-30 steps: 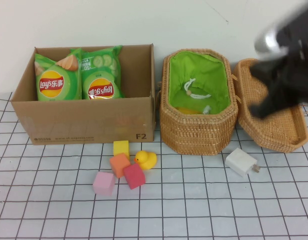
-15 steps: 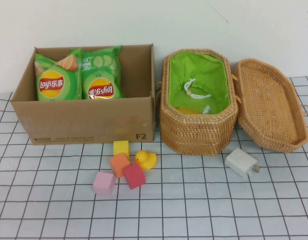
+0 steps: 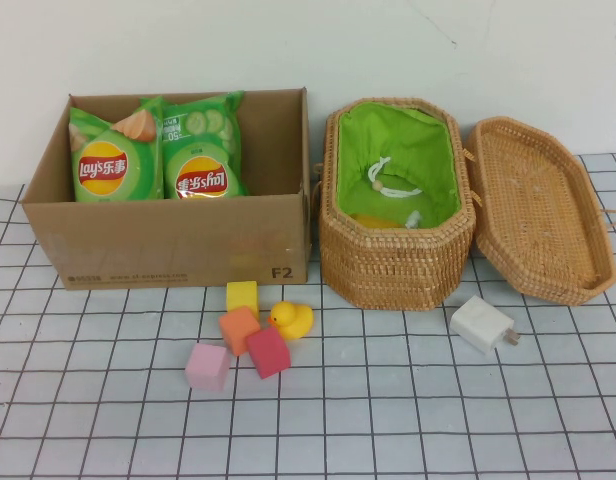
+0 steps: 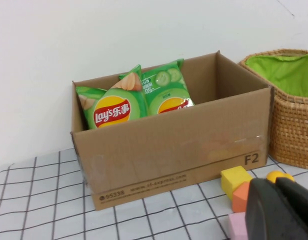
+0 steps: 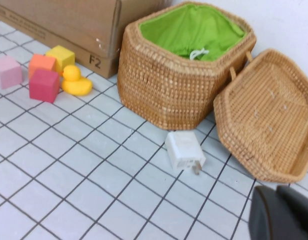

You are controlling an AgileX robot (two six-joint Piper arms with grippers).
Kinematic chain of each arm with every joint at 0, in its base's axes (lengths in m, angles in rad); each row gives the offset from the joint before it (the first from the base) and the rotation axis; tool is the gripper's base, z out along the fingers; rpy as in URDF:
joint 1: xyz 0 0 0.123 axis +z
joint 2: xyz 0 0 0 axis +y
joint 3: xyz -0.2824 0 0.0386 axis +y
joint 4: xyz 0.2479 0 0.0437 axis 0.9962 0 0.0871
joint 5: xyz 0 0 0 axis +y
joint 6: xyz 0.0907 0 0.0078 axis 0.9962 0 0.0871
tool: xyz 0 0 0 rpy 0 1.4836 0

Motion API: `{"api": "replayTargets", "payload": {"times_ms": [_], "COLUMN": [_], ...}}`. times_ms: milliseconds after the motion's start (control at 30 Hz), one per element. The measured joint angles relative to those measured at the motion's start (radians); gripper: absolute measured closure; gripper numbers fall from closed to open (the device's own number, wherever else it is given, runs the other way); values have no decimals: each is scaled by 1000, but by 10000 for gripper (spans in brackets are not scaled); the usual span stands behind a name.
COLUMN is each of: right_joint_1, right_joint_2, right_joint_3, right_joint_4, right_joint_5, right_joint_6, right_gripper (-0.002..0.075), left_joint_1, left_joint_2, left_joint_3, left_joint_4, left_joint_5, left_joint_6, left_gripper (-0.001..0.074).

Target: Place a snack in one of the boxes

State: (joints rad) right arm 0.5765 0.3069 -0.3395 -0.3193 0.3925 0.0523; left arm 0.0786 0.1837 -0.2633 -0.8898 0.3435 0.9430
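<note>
Two green Lay's snack bags [image 3: 114,160] [image 3: 203,150] stand upright in the open cardboard box [image 3: 168,245] at the back left; they also show in the left wrist view as bags [image 4: 112,107] [image 4: 166,92] in the box [image 4: 169,150]. To its right sits a wicker basket box [image 3: 393,255] with a green lining [image 3: 403,150], and something yellow [image 3: 373,218] lies low inside. Neither arm shows in the high view. My left gripper [image 4: 275,181] is shut and empty, well above the table in front of the toy blocks. My right gripper [image 5: 277,190] is shut and empty, near the table's front right.
The basket's wicker lid [image 3: 543,215] lies open to the basket's right. A white charger plug [image 3: 483,324] sits in front of it. Yellow [image 3: 242,296], orange [image 3: 239,329], red [image 3: 269,352] and pink [image 3: 208,366] blocks and a rubber duck [image 3: 291,320] cluster before the cardboard box.
One second ago my right arm was blurred above the wicker lid at the upper right; it has since left the high view. Nothing on the table moved.
</note>
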Motion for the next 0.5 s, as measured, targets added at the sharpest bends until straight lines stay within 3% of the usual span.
{"api": "replayTargets", "payload": {"times_ms": [500], "right_joint_1": [0], "right_joint_2": [-4], "right_joint_3": [18], "right_joint_4": [17], "right_joint_5": [27], "right_joint_6": [0], "right_gripper": [727], "left_joint_1": [-30], "left_joint_2": [0], "left_joint_3": [0], "left_joint_4": [-15], "left_joint_5": [141], "left_joint_6": [0], "left_gripper": [736]}}
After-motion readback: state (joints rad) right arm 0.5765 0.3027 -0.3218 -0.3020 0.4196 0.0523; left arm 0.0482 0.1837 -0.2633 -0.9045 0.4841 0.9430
